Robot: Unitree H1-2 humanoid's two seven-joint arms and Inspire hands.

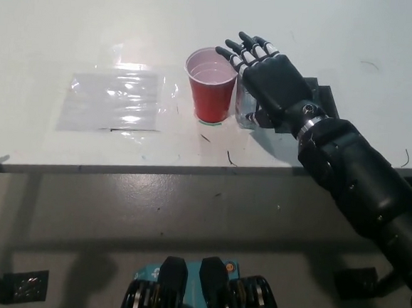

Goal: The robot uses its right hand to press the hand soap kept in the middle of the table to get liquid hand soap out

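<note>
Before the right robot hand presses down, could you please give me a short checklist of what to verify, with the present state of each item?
1. Right robot hand over the soap bottle: ok, palm covers its top.
2. Fingers free to press: ok, spread and holding nothing.
3. Contact with the pump head: cannot tell, it is hidden under the palm.
4. Red cup upright beside the bottle: ok, though the fingertips reach over its rim.
5. Spout aimed into the cup: cannot tell.
6. Left robot hand clear: ok, at the far left edge of view.
</note>
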